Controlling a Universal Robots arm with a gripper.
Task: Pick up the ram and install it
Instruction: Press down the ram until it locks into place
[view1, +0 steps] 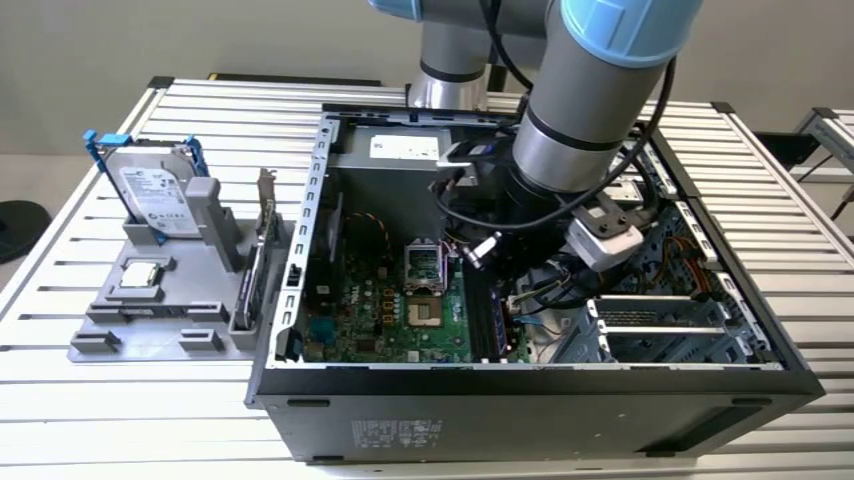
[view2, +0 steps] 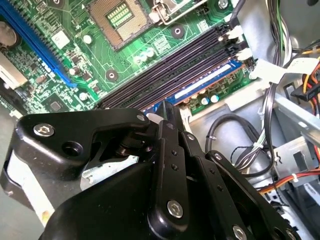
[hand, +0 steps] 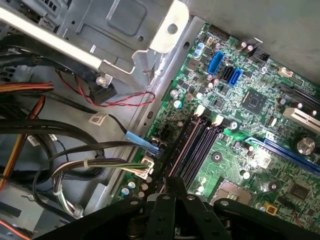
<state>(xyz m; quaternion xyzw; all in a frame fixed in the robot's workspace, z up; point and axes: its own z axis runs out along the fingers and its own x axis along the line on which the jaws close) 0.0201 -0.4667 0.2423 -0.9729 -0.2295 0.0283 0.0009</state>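
Slatted metal table (view1: 80, 390) carries an open computer case (view1: 534, 400). Inside it, the gripper (view2: 167, 112) is clenched on the ram (view2: 200, 87), pressing it into the outermost motherboard (view2: 75, 75) slot, beside three vacant slots (view2: 170, 65).

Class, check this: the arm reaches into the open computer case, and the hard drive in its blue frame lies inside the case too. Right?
Not quite. The arm does reach into the open computer case, but the hard drive stands outside it in the grey holder, as the exterior view shows.
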